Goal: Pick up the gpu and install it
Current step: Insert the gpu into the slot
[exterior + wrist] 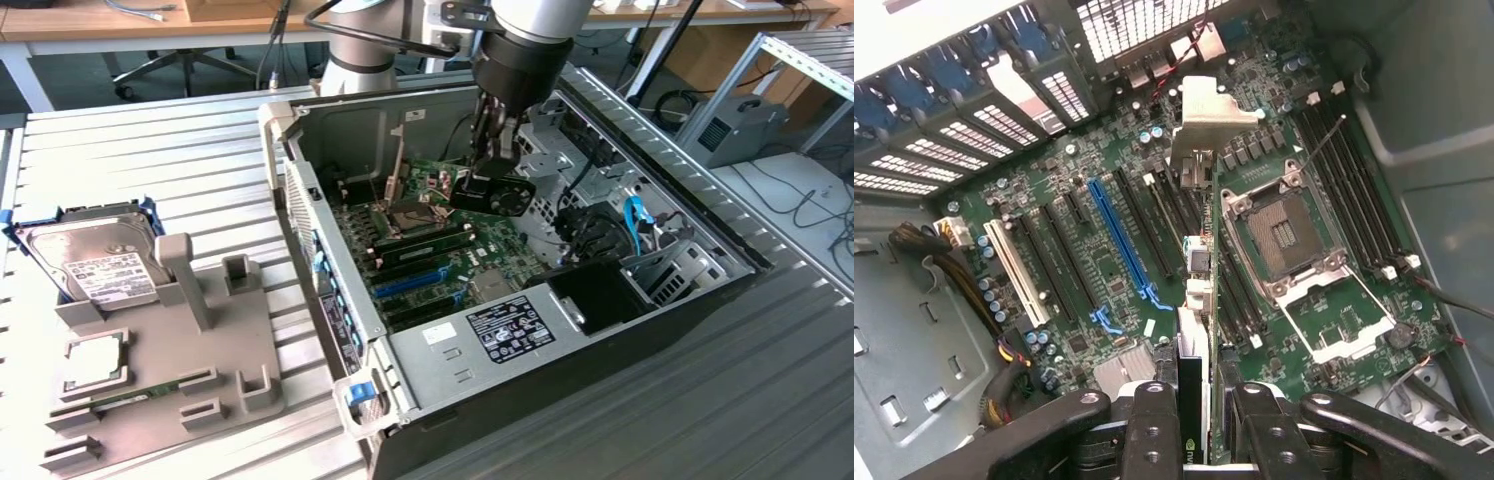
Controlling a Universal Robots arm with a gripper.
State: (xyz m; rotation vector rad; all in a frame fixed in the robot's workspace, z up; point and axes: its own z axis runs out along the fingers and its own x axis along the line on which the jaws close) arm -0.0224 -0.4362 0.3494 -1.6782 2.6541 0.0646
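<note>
An open computer case [607, 325] lies on its side on a slatted metal table [160, 160], and the robot arm reaches down into it. The gripper [1199, 430] pinches the gpu [1197, 300] between its two black fingers [1154, 425], which are partly closed against the card's flat faces.

In the wrist view the card is seen edge-on: a thin dark strip running straight away from the gripper and ending in its silver bracket [1209, 110], which points toward the perforated rear wall of the case. That long axis is clearly turned from the line of the expansion slots on the green motherboard [1069, 330].

The card's lower edge hangs over the black slots just beside the empty processor socket [1286, 235]. The long blue slot [1119, 235] lies on the far side of the card from that socket, a few slots over. Whether the edge touches a slot cannot be told (the card hides its own underside).

In the exterior view, a silver hard drive [87, 262] sits in a grey holder [180, 375], well apart from the case.
</note>
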